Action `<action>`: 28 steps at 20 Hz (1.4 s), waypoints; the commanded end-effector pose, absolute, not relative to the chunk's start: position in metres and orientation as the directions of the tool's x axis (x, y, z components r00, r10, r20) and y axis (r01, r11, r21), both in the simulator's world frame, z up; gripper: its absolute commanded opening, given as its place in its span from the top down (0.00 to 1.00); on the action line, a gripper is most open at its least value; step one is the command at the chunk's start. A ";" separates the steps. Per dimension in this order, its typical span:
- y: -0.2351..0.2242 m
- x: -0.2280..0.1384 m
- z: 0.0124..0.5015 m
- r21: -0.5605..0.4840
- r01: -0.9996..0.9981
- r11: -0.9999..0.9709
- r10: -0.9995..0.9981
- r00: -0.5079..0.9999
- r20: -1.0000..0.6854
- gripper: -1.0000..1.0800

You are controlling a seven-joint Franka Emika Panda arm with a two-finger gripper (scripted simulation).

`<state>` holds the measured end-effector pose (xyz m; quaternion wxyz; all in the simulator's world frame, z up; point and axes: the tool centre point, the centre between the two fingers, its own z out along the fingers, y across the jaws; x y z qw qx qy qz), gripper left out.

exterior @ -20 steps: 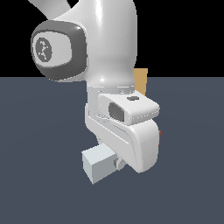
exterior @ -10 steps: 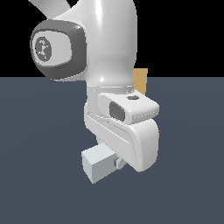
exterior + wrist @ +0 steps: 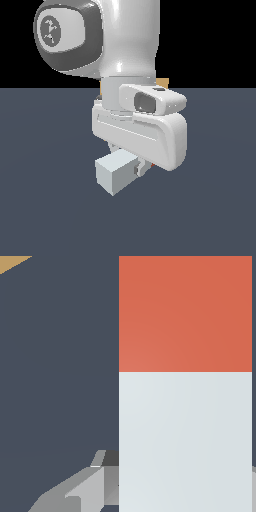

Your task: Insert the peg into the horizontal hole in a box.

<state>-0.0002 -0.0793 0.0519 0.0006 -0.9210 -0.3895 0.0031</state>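
The peg fills much of the wrist view, pale grey-white near the fingers with its red end pointing away. In the exterior view its pale end and a small sliver of its red end stick out below the hand, off the floor. My gripper is shut on the peg; one grey finger shows beside it in the wrist view. The tan box stands behind the arm, and only small slivers show. A tan corner of the box shows in the wrist view. The hole is hidden.
The dark grey-blue floor spreads all around. My own arm and hand block most of the exterior view, including the box's face.
The hand has risen with the peg in it. The sliver of red end seen beside the hand in the exterior view is now just below the hand.
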 end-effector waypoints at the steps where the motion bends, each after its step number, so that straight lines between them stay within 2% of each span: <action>1: -0.076 0.003 0.067 0.001 0.763 -0.647 0.763 0.647 -0.002 1.00; 15: -0.057 0.005 0.133 0.001 0.946 -0.325 0.946 0.325 -0.002 1.00; 28: -0.053 0.004 0.142 -0.004 0.965 -0.263 0.965 0.263 -0.002 1.00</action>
